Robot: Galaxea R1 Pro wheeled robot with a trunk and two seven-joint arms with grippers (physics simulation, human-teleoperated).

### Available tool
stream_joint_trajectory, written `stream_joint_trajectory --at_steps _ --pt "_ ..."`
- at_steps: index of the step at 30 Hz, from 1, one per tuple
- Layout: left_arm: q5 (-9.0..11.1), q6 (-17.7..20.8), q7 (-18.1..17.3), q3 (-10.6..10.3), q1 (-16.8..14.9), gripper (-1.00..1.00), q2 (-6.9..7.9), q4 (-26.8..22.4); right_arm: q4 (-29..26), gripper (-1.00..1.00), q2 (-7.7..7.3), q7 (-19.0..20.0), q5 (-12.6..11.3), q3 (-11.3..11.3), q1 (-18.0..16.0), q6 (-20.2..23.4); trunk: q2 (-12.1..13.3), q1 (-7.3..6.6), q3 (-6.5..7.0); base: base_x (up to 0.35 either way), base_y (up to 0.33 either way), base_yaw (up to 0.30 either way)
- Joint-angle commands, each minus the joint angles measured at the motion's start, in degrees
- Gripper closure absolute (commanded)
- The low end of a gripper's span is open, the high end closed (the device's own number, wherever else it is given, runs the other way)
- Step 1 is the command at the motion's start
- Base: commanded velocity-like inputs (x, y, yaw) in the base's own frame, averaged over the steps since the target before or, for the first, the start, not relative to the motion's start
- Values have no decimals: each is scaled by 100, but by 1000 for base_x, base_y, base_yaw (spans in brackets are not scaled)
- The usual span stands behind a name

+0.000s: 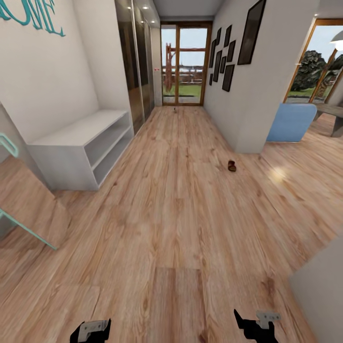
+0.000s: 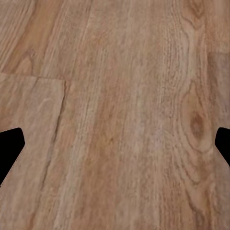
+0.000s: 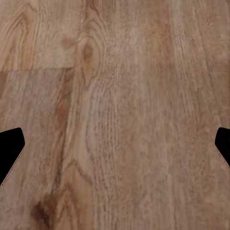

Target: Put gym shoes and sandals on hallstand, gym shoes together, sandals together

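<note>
Nearest, low in the head view: left gripper (image 1: 90,330) and right gripper (image 1: 256,325), both over bare corridor floor (image 1: 176,228). Both wrist views show black fingertips (image 2: 10,146) spread wide at the picture edges, nothing between them but planks; right likewise (image 3: 10,146). Mid-distance, right of centre: one dark brown sandal (image 1: 232,166) alone on the floor near the wall corner. Left, against the wall: hallstand (image 1: 85,145), shelves bare. Far end: glass door (image 1: 185,64); a small object lies before it, too small to identify.

You see one hallstand (image 1: 81,143) at the left with two open shelves, one brown sandal (image 1: 232,166) on the floor, two grippers near you, and nine dark wall frames on the right.
</note>
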Motion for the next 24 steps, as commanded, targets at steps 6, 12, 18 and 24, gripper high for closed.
stream_joint_trajectory --at_steps 6,12,18,24 --pt "-188 -16 -43 -392 -4 -100 3 -1 7 -100 0 60 -51 -25 -3 -5 -2 3 -5 339 0 0" --pt "-269 -8 -39 -1018 -4 -100 -6 -17 7 -100 -6 60 -51 -25 -1 -5 -2 3 -5 339 0 0" --pt "-283 10 -38 -1441 -32 -100 -178 -100 7 -100 -9 60 -51 -25 -3 -3 -2 3 -5 340 0 0" --pt "-286 43 -35 -1509 -60 -100 -270 22 7 -100 -9 60 -51 -25 -3 0 -2 3 -5 340 0 0"
